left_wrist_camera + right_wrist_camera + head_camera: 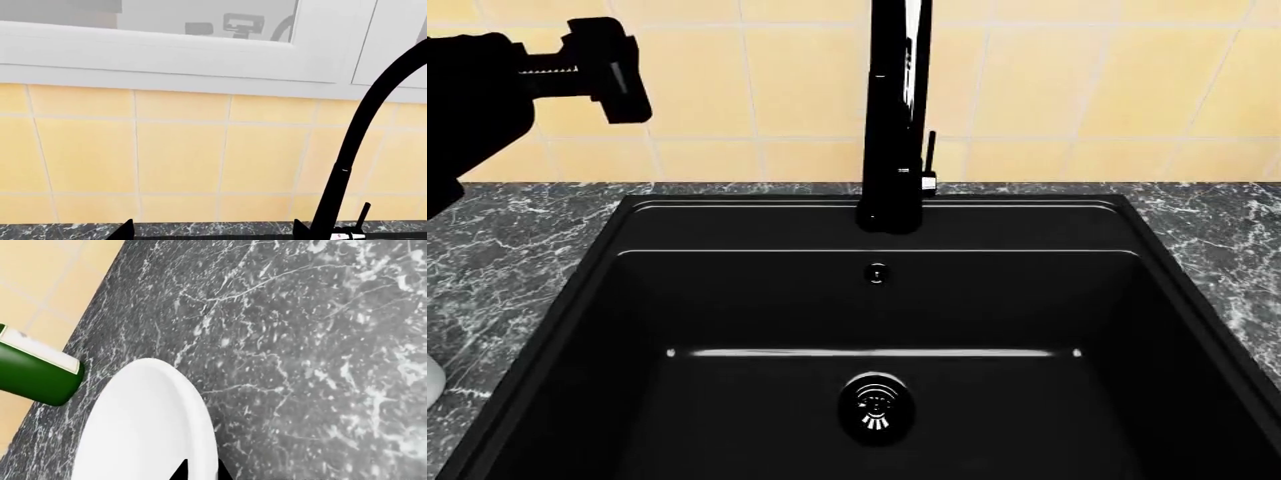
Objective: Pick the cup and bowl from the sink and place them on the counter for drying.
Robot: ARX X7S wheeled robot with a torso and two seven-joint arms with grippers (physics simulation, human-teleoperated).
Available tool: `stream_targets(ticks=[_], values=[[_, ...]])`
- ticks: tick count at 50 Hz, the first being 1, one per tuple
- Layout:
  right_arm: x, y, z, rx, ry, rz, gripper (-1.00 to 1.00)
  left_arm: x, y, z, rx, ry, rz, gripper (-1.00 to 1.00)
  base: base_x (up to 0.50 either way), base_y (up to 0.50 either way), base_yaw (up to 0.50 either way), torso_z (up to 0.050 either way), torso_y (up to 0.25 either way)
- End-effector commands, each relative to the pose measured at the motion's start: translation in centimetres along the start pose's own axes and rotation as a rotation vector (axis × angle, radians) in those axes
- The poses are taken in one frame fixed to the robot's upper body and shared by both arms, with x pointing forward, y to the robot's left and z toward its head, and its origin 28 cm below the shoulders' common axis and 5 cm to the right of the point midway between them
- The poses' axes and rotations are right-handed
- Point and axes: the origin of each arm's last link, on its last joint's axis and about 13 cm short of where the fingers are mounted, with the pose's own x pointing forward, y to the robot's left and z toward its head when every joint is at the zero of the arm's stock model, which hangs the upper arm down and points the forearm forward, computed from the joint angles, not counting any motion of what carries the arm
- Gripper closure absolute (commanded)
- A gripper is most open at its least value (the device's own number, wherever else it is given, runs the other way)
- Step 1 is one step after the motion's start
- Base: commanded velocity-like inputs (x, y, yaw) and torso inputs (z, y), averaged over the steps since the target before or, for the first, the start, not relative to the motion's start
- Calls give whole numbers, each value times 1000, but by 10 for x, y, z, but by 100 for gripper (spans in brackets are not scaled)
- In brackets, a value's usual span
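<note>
— Yellow tiled wall (180, 155), dark marble counter (320, 340), black sink (627, 300). Where do things stand?

— The sink shows only its drain (876, 405) under the faucet (892, 120); neither white piece is in it. The bowl (147, 425) is out over the counter, near a green bottle (33, 375) by the wall. My right gripper (200, 471) has its two tips close together on the bowl's rim, pinching it.

— Is it set down?

— I cannot tell whether it touches the stone or hangs just above it. I judge this to be the placing step for the bowl.

— And the cup?

— A sliver of white at the counter's edge, left of the sink, may be the cup (431, 385); too little shows to be sure.

— Your other arm?

— My left gripper (213, 230) is raised before the tiles, fingers spread wide, holding nothing.

— Next move?

— Lower the bowl flat onto bare stone, clear of the bottle, then part the fingers and lift straight off so the rim isn't dragged.
</note>
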Motion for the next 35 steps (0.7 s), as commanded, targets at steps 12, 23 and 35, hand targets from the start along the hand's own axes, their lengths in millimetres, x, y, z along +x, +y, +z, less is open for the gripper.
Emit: stream_targets(ticks=[12,23,35], values=[[-5,4,7,-51,-55,-12,-100,-2,1,-1,5,5,6,-100,0,0,0,0,0],[-14,19,18,-77,-118,14,-100,1,-1,2,-5,-2,1,-100,0,0,0,0,0],[-30,47,32,-187,-228,90,-100,1,-1,3,-10,-8,-7,-100,0,0,0,0,0]])
